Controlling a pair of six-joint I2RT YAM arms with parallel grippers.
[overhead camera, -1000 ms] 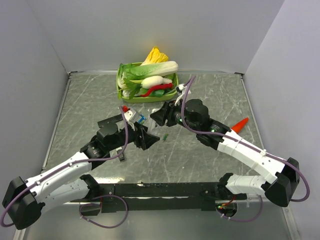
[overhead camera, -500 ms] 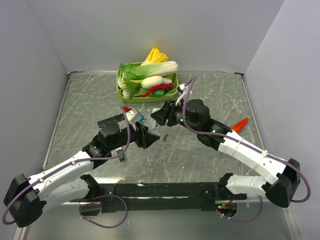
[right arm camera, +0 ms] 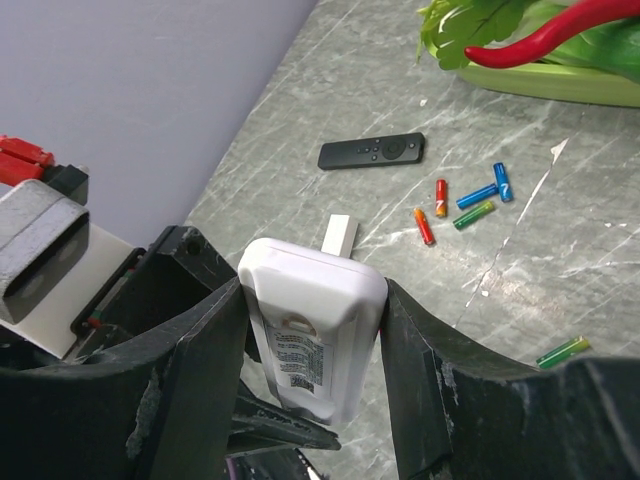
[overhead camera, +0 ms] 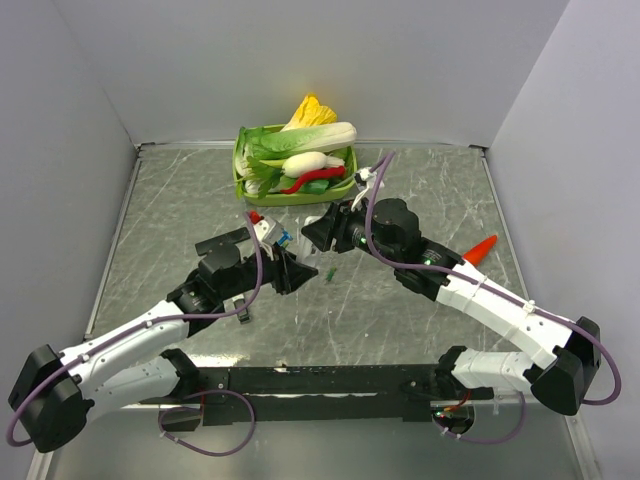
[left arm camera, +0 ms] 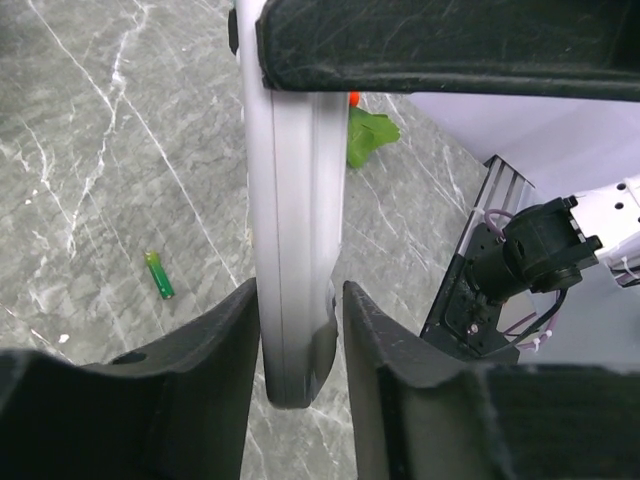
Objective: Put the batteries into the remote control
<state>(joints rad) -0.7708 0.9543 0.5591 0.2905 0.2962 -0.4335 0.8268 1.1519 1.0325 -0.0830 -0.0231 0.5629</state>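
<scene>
A white remote control (right arm camera: pixel 315 330) hangs above the table, and my right gripper (right arm camera: pixel 312 290) is shut across its width, label side towards the camera. My left gripper (left arm camera: pixel 300 295) is closing on the remote's (left arm camera: pixel 295 200) thin lower edge. One finger (left arm camera: pixel 200 370) touches it and the other is just short of it. In the top view the two grippers (overhead camera: pixel 298 272) (overhead camera: pixel 318 232) meet mid-table and partly hide the remote. Several batteries lie loose: red (right arm camera: pixel 424 226), blue (right arm camera: pixel 478 196) and green (right arm camera: pixel 473 215) in a cluster. One green battery (left arm camera: pixel 159 274) lies alone below the grippers (overhead camera: pixel 330 271).
A black remote (right arm camera: pixel 371 151) and a small white cover piece (right arm camera: pixel 339 237) lie near the battery cluster. A green basket (overhead camera: pixel 240 180) of toy vegetables with a red chilli (right arm camera: pixel 540 40) stands at the back. A carrot (overhead camera: pixel 481 248) lies at the right.
The left gripper's jaws have closed in around the remote's edge. The left arm has crept slightly forward. The right arm holds still.
</scene>
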